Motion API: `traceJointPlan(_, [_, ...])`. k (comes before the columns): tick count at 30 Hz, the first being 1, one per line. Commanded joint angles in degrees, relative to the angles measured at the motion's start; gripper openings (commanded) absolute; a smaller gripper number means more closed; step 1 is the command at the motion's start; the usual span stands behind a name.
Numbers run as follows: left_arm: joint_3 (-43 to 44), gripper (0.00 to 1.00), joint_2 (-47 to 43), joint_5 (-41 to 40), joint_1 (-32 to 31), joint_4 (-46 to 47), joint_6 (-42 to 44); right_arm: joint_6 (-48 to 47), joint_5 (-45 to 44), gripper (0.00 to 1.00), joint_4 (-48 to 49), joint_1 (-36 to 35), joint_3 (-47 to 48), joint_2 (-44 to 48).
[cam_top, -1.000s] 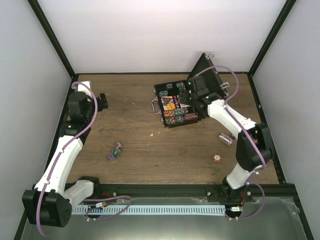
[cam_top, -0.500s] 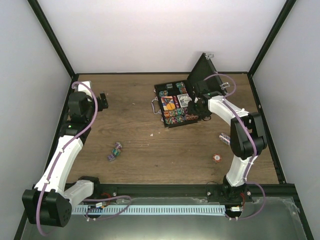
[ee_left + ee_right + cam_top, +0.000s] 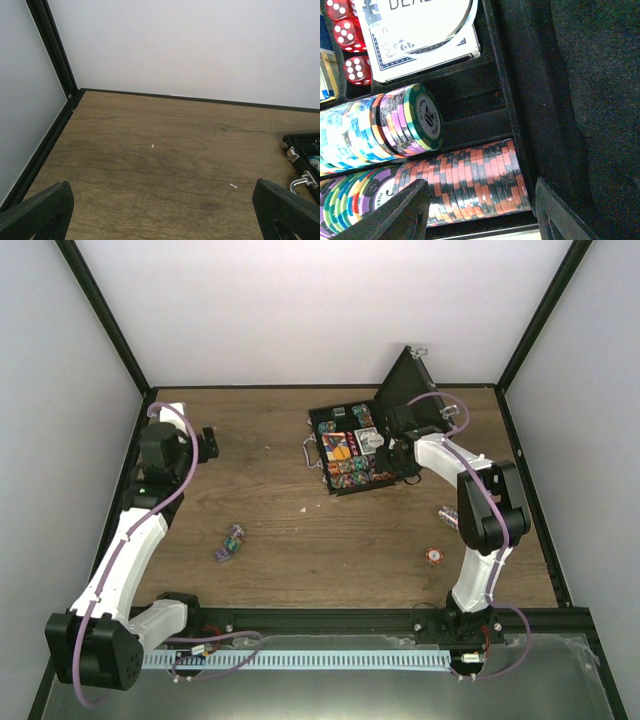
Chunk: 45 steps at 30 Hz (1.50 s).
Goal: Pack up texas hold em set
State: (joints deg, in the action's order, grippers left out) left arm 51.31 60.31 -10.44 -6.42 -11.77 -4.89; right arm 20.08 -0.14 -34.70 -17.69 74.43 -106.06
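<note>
Wooden table [image 3: 300, 530] bore the open briefcase [image 3: 405, 380], where the right gripper's [image 3: 480, 210] half-open, empty jaws had just come down to the orange chip row [image 3: 470, 177]; the left gripper [image 3: 162, 212] gaped empty.

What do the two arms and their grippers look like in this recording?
Both the left arm and right arm have white links with black joint housings and a looping lavender cable. The left gripper and right gripper have dark, tapered fingers.
</note>
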Motion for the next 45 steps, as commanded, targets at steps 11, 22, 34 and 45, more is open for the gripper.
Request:
traceJointPlan(11, [-0.4,1.0,0.4,-0.4,-0.4,0.2,0.2,-3.9,19.2,0.59,2.1,0.2,-0.8,-2.8])
traceJointPlan(22, [-0.4,1.0,0.5,-0.4,-0.5,0.1,0.3,-4.7,21.8,0.59,1.3,-2.0,-0.2,-3.6])
traceJointPlan(34, [-0.4,1.0,0.7,-0.5,-0.5,0.0,0.4,2.6,0.8,0.64,-0.6,-5.3,0.2,-2.9])
traceJointPlan(45, [1.3,0.99,4.4,7.9,-5.6,-0.4,-2.2,1.4,17.5,0.58,6.0,-5.7,-1.6,-3.8])
